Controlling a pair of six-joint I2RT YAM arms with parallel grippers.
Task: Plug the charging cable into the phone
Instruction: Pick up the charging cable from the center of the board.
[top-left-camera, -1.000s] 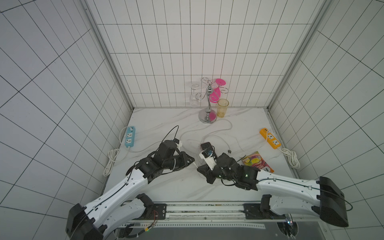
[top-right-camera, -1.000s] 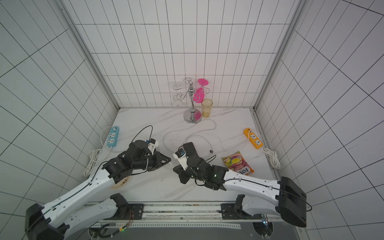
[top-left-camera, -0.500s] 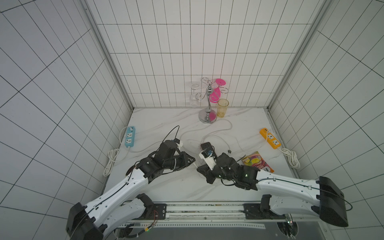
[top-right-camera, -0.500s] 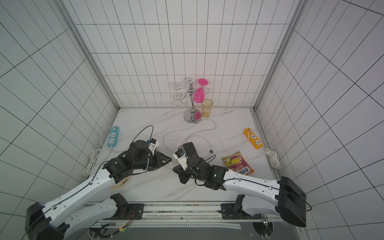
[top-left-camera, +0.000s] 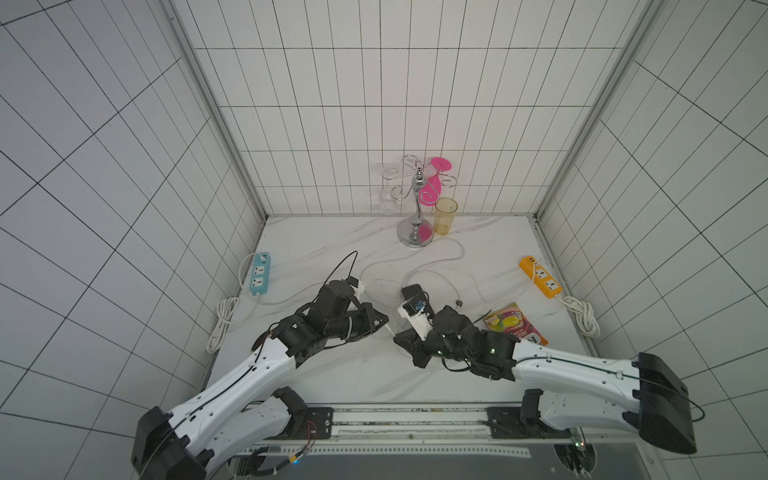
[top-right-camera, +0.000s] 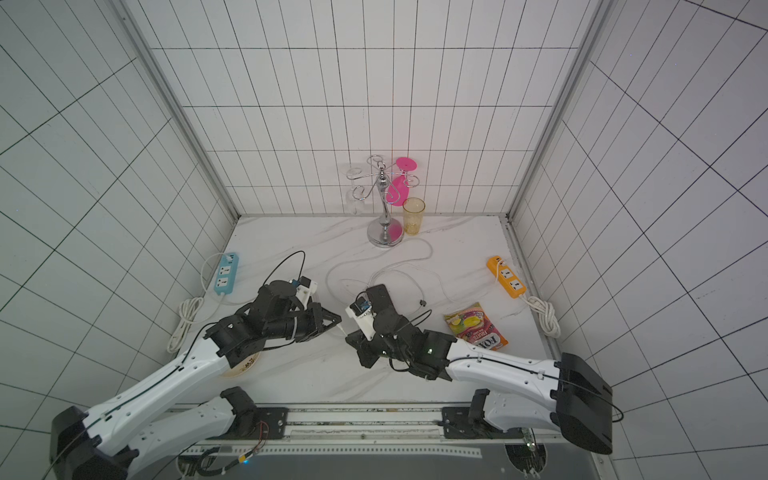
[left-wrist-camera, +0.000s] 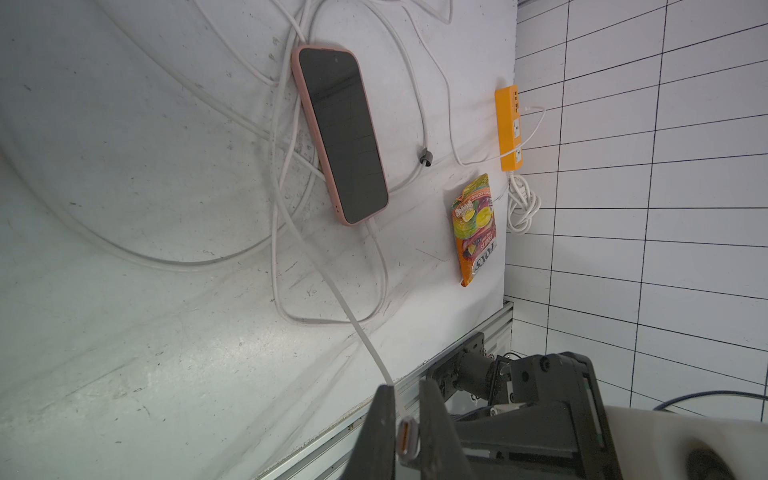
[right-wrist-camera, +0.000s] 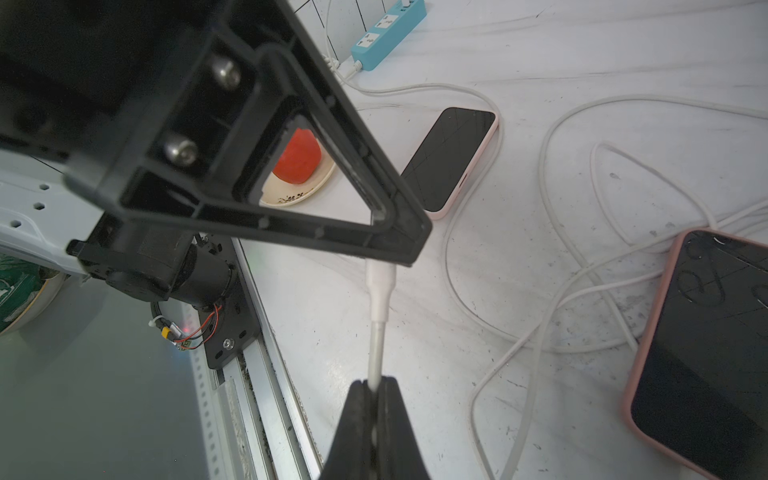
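left tool (left-wrist-camera: 406, 392): closing on the plug (left-wrist-camera: 405, 432) at the end of the white charging cable (right-wrist-camera: 376, 349)
right tool (right-wrist-camera: 376, 384): pinched together on the charging cable just behind the plug's sleeve; the short stretch between the two tools runs straight
meeting place: in both top views the two tool tips sit close together over the front middle of the surface (top-left-camera: 332, 376)
phone (left-wrist-camera: 340, 133): pink case, dark screen up, flat on the surface beyond the tools, lying across loops of white cord and apart from the plug
phone's port end: a white cord runs up to it in the left wrist view; cannot tell whether it is plugged in
second phone (right-wrist-camera: 451, 160): seen in the right wrist view, pale case, flat, screen up, near the plate (right-wrist-camera: 309, 193)
plate: carries a red thing, seen through the frame of the left tool
blue power strip (top-left-camera: 259, 276): at the left edge of the surface
orange power strip (top-left-camera: 540, 282): at the right edge
snack pouch (top-left-camera: 515, 326): flat, between the right arm and the orange power strip
glass rack (top-left-camera: 417, 208): by the back wall, amber cup (top-left-camera: 445, 216) just beside its base
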